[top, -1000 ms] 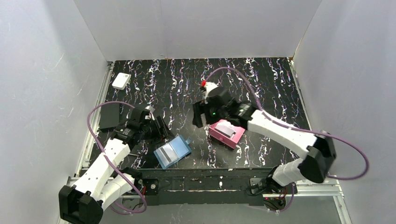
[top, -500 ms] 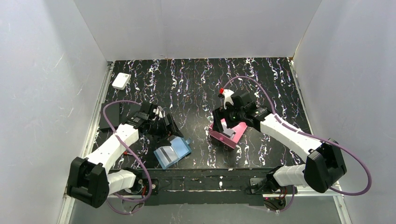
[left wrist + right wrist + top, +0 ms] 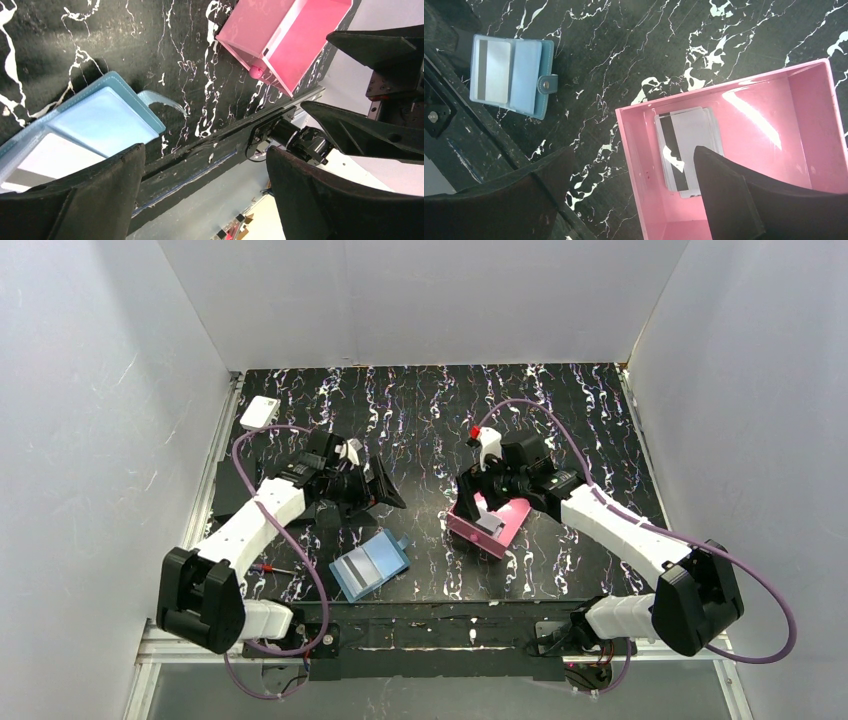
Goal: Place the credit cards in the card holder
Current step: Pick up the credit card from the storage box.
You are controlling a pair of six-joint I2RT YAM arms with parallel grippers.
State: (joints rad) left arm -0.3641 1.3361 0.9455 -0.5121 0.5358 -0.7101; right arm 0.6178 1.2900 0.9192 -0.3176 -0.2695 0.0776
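While the card holder (image 3: 368, 564) lies open on the table (image 3: 420, 430) at lower centre of the top view, the credit cards (image 3: 686, 147) lie stacked inside the pink tray (image 3: 634, 150). The right hand (image 3: 633, 154) hovers over the tray, fingers apart and empty. The left hand (image 3: 205, 152) is likewise spread, holding nothing.

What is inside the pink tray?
A small stack of credit cards, top one grey-white with a dark stripe, lies in the pink tray. The right tool's finger hides one corner.

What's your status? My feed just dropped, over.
Left gripper open, empty. Right gripper open above cards in pink tray. Card holder open, one card showing inside. Nothing blocking.
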